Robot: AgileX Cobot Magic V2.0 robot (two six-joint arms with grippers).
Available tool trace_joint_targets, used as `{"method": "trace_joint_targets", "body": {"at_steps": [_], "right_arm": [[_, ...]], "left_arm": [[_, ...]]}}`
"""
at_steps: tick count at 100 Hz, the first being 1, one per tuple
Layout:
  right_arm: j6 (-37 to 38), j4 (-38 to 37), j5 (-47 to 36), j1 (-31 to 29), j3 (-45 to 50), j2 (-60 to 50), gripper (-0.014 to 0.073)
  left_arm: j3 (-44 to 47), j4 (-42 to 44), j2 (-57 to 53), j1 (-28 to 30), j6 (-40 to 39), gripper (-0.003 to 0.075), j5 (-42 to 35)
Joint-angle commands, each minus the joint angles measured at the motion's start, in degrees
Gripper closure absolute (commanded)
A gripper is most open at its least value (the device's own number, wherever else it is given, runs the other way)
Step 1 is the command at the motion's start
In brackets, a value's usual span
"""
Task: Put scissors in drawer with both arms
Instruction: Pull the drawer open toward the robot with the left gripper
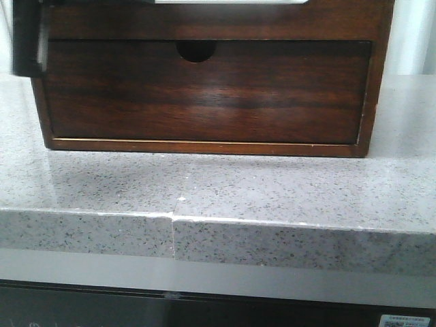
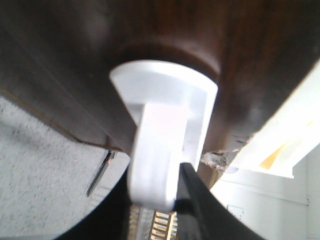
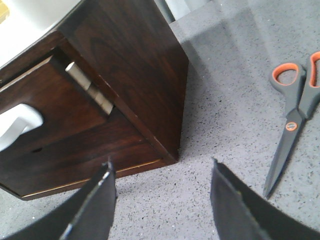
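My two claws are black: the right claw [image 3: 162,200] and the left claw [image 2: 165,210]. The wooden box [image 1: 204,88] is dark red-brown with darker stripes in the wood and a thin gold line along its foot. Its handle [image 2: 165,145] is white. The tabletop [image 1: 272,197] is grey with tiny black and white specks. At two o'clock from my right claw, the scissors [image 3: 292,120] are dark grey with orange inside the finger holes.
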Motion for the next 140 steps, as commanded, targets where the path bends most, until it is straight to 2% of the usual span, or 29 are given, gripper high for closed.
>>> {"method": "trace_joint_targets", "body": {"at_steps": [1,57,82,90,108,118,124,140], "right_arm": [[-0.6,-0.1,-3.4,-0.3,-2.0,1.1,0.0219],[-0.6,-1.4,-3.1,-0.3,-2.0,1.1,0.0219],[-0.6,-1.5,-3.5,-0.3,-2.0,1.1,0.0219],[-0.6,-1.5,-3.5,-0.3,-2.0,1.1,0.0219],[-0.6,-1.5,-3.1,-0.3,-2.0,1.1,0.0219],[-0.6,-1.5,-2.3,-0.3,-2.0,1.1,0.0219],[-0.6,-1.5,-2.1,-0.3,-2.0,1.1,0.0219],[-0.6,-1.5,-2.1,-0.3,-2.0,1.1,0.0219]], "left_arm": [[0.1,-1.0,-5.1,-1.5,5.1,0.074,1.3],[10.8,-1.0,-21.5,-2.0,0.8,0.074,-0.1],[11.2,-1.0,-23.1,-2.0,0.8,0.0734,0.9],[11.2,-1.0,-23.1,-2.0,0.8,0.0668,0.9],[11.2,-1.0,-23.7,-2.0,0.8,0.0367,0.8],[11.2,-0.6,-24.7,-2.0,0.8,0.0262,0.5],[11.2,0.1,-25.4,-2.0,0.8,0.0239,0.0],[11.2,1.6,-28.6,-2.0,1.8,0.0237,-1.0]]}}
